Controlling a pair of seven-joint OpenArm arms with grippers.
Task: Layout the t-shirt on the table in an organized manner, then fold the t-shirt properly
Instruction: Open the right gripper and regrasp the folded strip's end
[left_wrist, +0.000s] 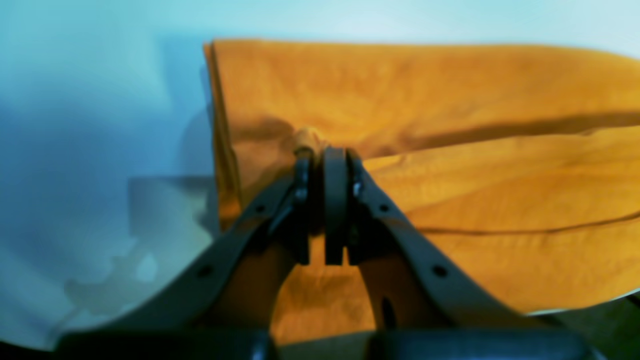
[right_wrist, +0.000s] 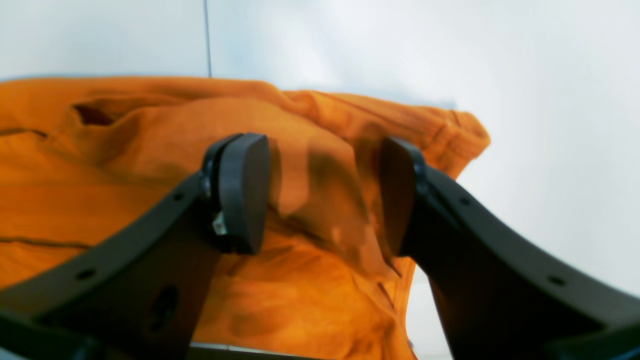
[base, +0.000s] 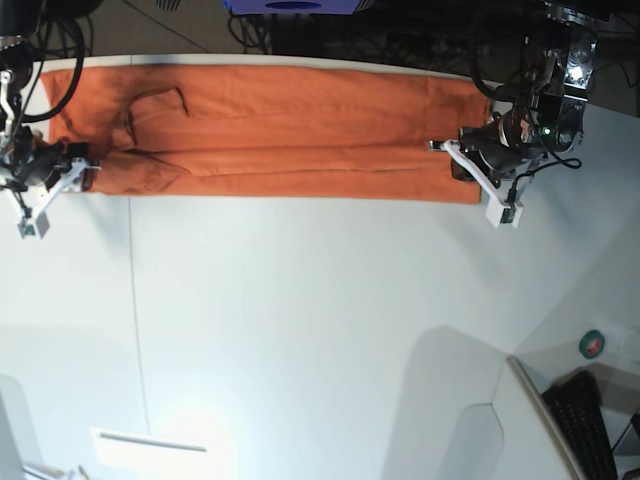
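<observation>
a black keyboard (base: 590, 425) beside a green-and-red round thing (base: 593, 344).

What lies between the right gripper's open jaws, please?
A raised ridge of the t-shirt runs between the right gripper's jaws, ungripped, in the right wrist view.

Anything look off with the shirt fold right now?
The t-shirt lies as a long band along the table's far edge. At the right gripper's end the cloth is bunched and rumpled between open jaws. The left gripper is pinching the other end.
</observation>
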